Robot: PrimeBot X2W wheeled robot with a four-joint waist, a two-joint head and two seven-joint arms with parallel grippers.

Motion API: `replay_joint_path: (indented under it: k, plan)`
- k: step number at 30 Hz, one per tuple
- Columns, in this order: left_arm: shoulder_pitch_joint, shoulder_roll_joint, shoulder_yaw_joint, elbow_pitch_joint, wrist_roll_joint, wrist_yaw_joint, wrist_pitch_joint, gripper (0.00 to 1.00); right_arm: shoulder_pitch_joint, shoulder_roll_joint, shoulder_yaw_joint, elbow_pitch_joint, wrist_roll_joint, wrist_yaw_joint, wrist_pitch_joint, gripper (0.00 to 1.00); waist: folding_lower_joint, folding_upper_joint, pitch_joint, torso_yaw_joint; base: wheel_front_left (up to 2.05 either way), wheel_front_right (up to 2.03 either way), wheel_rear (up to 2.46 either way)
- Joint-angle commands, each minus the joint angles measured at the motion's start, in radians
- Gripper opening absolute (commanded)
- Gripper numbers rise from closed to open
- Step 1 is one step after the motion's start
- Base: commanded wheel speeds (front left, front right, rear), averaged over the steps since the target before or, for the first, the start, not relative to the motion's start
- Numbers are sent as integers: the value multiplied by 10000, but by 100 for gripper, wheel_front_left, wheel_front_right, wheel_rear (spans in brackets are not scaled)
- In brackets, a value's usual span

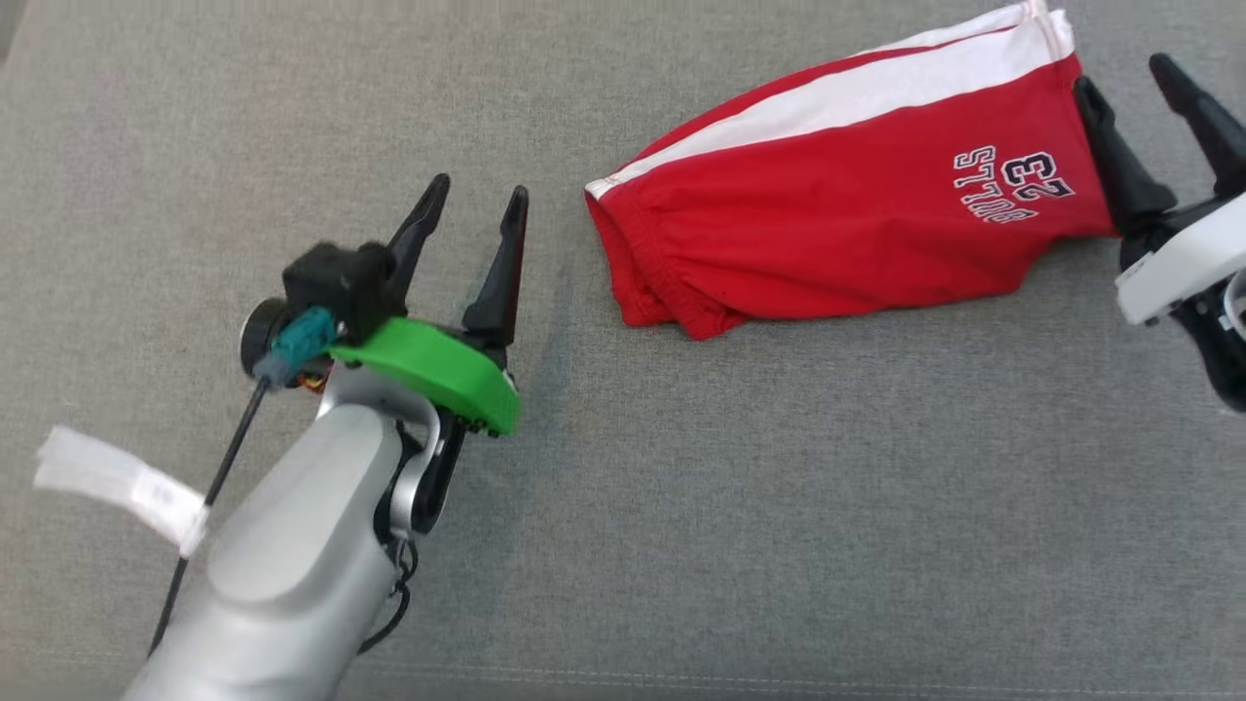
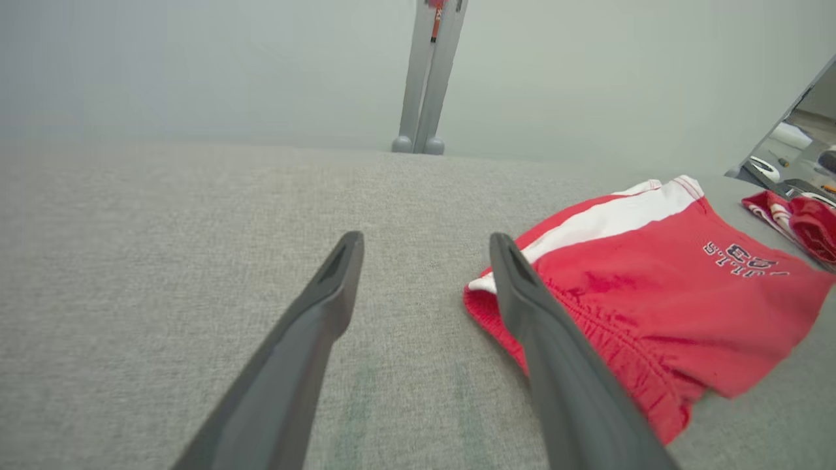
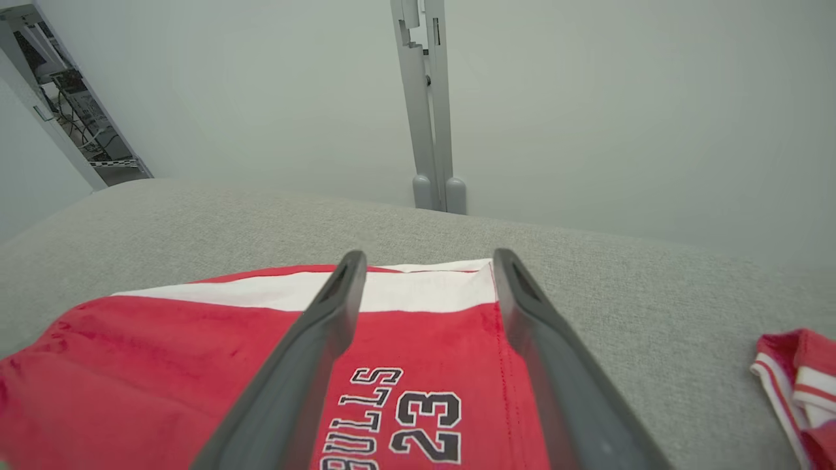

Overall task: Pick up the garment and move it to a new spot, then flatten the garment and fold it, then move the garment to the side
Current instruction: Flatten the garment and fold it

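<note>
The folded red shorts [image 1: 837, 204] lie on the grey fabric surface [image 1: 681, 506]. Left gripper [image 1: 482, 187] and right gripper [image 1: 1124, 75] both stand with jaws wide, holding nothing.

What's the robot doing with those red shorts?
It is folding clothes. The red shorts lie on the grey cushion, looking folded in half. Neither arm holds them: the left gripper is beside the waistband, fingers apart, and the right gripper is at the other end, fingers spread over the printed 23. Another red-and-white garment lies nearby.
</note>
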Motion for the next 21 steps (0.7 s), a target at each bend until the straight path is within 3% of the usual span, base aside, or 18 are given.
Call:
replay_joint_path:
  k: [1,4,7,14,21]
  plan:
    - [725,137,324,-495,799,290,-33,100,390,221,-55,28,-126,-2,-66,100,0,0,-884,-436,0,0,0]
    - [2279,104,1134,-1554,2215,650,-23,100,1052,785,-657,-252,-441,-2,-77,100,0,0,-1366,-540,0,0,0]
    - [3563,-104,1807,-2241,3081,730,-25,100,1854,1295,-1109,-481,-849,-2,-81,100,0,0,-1779,-609,0,0,0]
    - [5775,-826,3015,-3165,4491,536,-29,100,3533,2065,-2161,-877,-1699,-2,-85,100,0,0,-2594,-469,0,0,0]
    - [6797,-1425,3531,-3594,5485,262,-28,100,4428,2328,-2736,-807,-1904,-2,-84,100,0,0,-2877,-179,0,0,0]
